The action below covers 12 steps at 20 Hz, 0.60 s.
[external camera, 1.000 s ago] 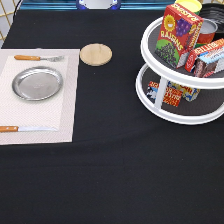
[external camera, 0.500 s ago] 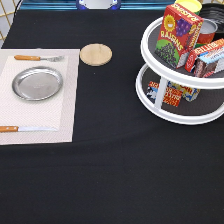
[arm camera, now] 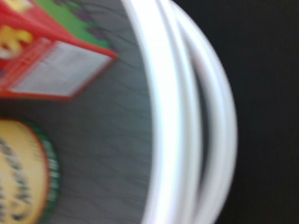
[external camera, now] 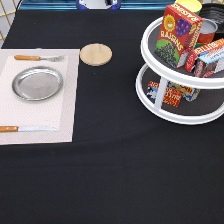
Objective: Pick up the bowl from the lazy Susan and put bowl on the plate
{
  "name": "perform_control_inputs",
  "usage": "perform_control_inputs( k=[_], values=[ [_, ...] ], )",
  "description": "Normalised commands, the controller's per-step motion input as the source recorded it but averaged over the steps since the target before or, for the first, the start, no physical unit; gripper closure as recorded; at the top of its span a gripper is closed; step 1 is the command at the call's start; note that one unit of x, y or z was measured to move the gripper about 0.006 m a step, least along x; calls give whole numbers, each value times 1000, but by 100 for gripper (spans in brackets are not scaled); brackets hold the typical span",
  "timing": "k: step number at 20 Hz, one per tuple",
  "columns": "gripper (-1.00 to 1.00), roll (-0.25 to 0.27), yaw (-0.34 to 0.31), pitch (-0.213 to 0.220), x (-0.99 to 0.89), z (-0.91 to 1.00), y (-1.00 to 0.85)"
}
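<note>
The white two-tier lazy Susan (external camera: 165, 67) stands at the exterior view's right, its dark grey shelves loaded with boxes and cans. The black bowl shows at the exterior view's top right. The silver metal plate (external camera: 37, 83) lies empty on a pale placemat (external camera: 67, 100) at the exterior view's left. The gripper is not visible in the exterior view. The wrist view looks close down on the lazy Susan's white rim (arm camera: 172, 125) and grey top shelf, with a red raisin box (arm camera: 41, 55) and a yellow-lidded can (arm camera: 11, 175) on it.
A fork (external camera: 37, 58) lies above the plate and a knife (external camera: 27, 128) below it on the placemat. A round wooden coaster (external camera: 95, 54) sits on the black tablecloth between placemat and lazy Susan. A red raisin box (external camera: 177, 35) stands on the top shelf.
</note>
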Motion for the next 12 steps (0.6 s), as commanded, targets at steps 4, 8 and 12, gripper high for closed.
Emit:
perform_control_inputs(
  k=[4,8,12],
  values=[
    [-100,265,54,-4,404,36,29],
    [-100,161,47,-53,278,-49,71],
    [-100,92,54,-89,104,-138,91]
  ],
)
